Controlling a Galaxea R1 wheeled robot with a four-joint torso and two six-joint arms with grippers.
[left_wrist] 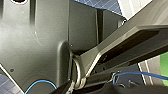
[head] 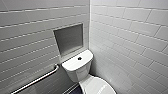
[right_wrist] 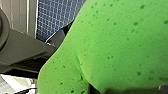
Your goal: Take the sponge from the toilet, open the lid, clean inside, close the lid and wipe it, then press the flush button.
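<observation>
Sponge (right_wrist: 112, 42), creased and pinched in the right gripper (right_wrist: 96, 90), hangs over blue floor tiles (right_wrist: 57, 17), while the toilet (head: 77, 72) fills the tiled corner, lid (head: 97, 86) down, flush button (head: 79, 58) mid-cistern, grab bar (head: 37, 80) and wall niche (head: 68, 38) alongside; the left gripper's opening cannot be told.

gripping bright green porous sponge pad (right_wrist: 120, 37) in right gripper (right_wrist: 87, 72) | angling grey jointed bar (left_wrist: 125, 45) across wide dark plate (left_wrist: 32, 45) at left wrist
</observation>
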